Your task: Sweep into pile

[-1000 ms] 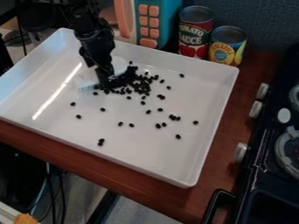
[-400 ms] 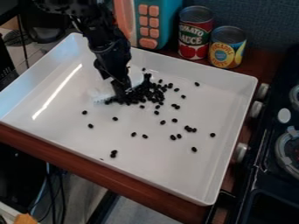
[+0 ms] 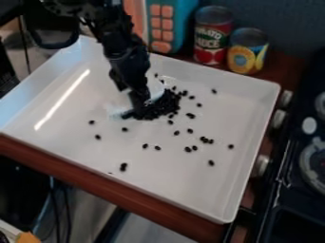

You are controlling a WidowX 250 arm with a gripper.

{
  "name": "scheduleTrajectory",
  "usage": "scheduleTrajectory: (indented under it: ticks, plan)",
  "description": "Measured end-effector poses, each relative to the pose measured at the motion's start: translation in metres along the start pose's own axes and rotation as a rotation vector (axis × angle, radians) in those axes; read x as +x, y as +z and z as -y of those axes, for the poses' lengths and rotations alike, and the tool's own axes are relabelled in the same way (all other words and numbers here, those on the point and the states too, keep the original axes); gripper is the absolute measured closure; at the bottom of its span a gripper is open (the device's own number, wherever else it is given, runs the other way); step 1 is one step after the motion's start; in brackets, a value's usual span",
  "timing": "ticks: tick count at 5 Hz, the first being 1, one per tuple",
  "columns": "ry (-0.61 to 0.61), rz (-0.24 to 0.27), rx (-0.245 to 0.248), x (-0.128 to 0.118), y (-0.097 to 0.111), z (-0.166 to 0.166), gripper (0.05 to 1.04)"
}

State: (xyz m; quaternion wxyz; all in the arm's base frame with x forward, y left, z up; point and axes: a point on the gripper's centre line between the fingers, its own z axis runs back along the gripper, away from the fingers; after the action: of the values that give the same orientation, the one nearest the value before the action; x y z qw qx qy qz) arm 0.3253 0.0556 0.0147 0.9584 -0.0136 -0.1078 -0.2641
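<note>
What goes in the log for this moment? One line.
gripper low in white tray | black pieces bunched beside it | strays scattered across tray | pile incomplete

We see smooth, glossy plastic in the wide white rectangular tray (image 3: 171, 178), light streaking its left side. The reddish-brown desk (image 3: 127, 195) looks like smooth wood. On the far side, we find metal tops on the red-labelled cylindrical can (image 3: 211, 42) and the yellow-labelled cylindrical can (image 3: 247, 53), and matt plastic on the teal box (image 3: 183, 19) with square coral buttons (image 3: 162, 23).
</note>
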Motion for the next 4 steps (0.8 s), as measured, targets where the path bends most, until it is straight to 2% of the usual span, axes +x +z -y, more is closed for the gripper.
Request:
scheduleTrajectory:
  ticks: [2,4]
  plan:
    - [-0.041,-0.010,-0.053,0.000,0.002,0.035,0.333]
    - [-0.096,-0.009,-0.085,0.000,0.005,0.061,0.333]
